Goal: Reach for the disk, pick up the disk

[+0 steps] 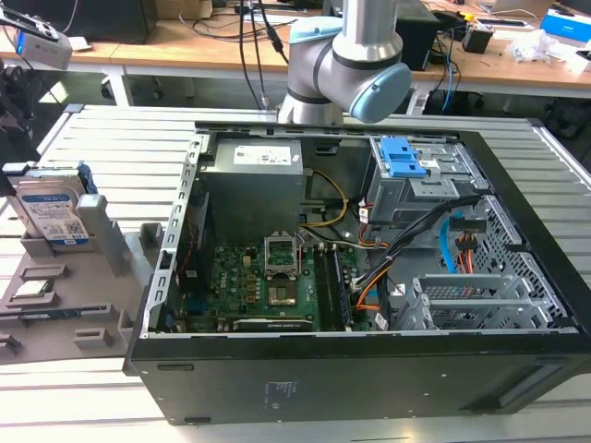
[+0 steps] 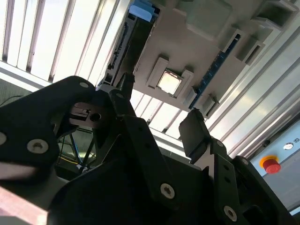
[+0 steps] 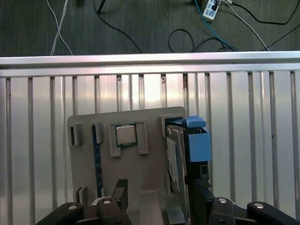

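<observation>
The disk (image 1: 51, 217) stands on edge in a grey holder (image 1: 102, 305) at the exterior view's left, its white-and-blue label facing out and blue rails along its edges. In the first wrist view the disk (image 3: 174, 157) shows edge-on with a blue rail beside it, close to one black finger (image 3: 199, 199). My gripper (image 3: 159, 199) is open with nothing between its fingers, and it hangs some way above the holder (image 3: 140, 122). In the second wrist view the gripper (image 2: 159, 122) is also spread open, and the disk (image 2: 124, 44) is beyond one finger (image 2: 126, 108).
An open computer case (image 1: 517, 277) fills the middle of the slatted metal table (image 1: 120, 138), with a grey power-supply box (image 1: 254, 171) and a blue latch (image 1: 404, 159) inside. The holder also carries a processor chip (image 3: 125, 135) and a memory stick (image 3: 97, 159). A red button (image 2: 270, 164) sits nearby.
</observation>
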Motion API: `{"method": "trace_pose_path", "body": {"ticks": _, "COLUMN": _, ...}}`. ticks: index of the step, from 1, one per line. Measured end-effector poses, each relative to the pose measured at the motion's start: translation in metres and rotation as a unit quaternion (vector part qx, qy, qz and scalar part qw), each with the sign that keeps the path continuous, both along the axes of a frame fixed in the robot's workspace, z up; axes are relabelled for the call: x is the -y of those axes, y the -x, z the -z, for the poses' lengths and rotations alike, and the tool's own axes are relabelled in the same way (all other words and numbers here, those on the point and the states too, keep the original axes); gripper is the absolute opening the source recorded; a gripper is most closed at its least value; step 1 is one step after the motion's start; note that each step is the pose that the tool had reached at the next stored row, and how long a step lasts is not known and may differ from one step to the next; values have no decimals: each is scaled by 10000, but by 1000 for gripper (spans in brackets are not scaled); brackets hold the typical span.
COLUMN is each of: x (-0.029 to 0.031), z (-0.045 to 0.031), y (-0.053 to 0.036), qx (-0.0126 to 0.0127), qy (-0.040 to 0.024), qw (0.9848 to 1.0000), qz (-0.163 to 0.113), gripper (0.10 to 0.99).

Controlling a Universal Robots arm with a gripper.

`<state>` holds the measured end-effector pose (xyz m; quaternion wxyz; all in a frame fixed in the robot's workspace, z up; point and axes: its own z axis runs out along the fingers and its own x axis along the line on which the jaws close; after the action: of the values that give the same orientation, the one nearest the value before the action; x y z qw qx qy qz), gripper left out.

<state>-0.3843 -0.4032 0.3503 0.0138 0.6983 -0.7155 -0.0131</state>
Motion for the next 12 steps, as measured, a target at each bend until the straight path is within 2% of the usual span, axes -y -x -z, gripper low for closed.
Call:
{"method": "trace_pose_path", "body": {"ticks": 1, "x": -6, "z": 0, "y": -1, "qx": 0, "qy": 0, "qw": 10000, "qz": 0, "gripper": 663}}
{"method": "trace_pose_path", "body": {"ticks": 4, "x": -73, "z": -1, "y": 1, "qx": -1, "qy": 0, "qw": 10000, "qz": 0, "gripper": 663}}
{"method": "trace_pose_path", "body": {"ticks": 7, "x": -212, "z": 0, "y": 1, "qx": 0, "qy": 0, "qw": 10000, "qz": 0, "gripper": 663}}
{"method": "trace_pose_path", "body": {"ticks": 12, "x": -233, "z": 48, "y": 47, "qx": 0, "qy": -1, "qw": 10000, "qz": 0, "gripper": 663}}
